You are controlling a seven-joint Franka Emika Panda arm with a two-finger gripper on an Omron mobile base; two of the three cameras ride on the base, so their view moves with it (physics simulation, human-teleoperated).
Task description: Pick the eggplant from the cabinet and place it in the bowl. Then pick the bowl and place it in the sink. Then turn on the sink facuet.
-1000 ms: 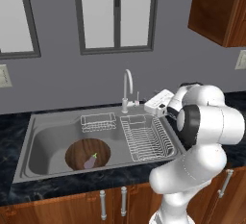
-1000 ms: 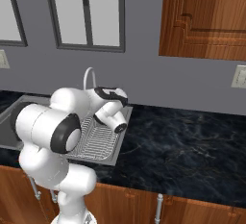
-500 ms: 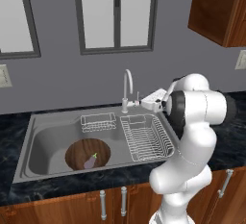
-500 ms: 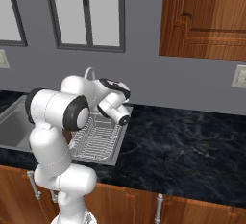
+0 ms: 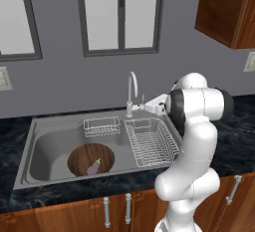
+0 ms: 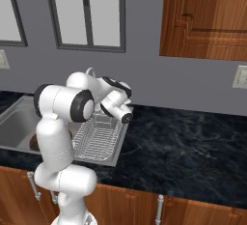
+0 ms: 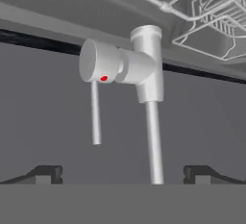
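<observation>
The dark wooden bowl rests on the sink floor at the left, and the purple eggplant lies inside it. Behind the basin rises the silver faucet. My gripper hovers just right of the faucet's base, pointing at it. In the hand view the picture is rolled over: the faucet body hangs from the top, its thin lever to the left of the spout stem. My gripper is open, fingertips wide apart and touching nothing. The cabinet has its doors shut.
A wire draining rack fills the sink's right side and a smaller wire basket sits at the back. Dark stone counter stretches to the right. Windows are on the grey wall, and an outlet is under the cabinet.
The arm has swung its hand leftward and farther back, from beside the rack's back corner toward the faucet base. Bowl and eggplant have stayed put in the sink.
</observation>
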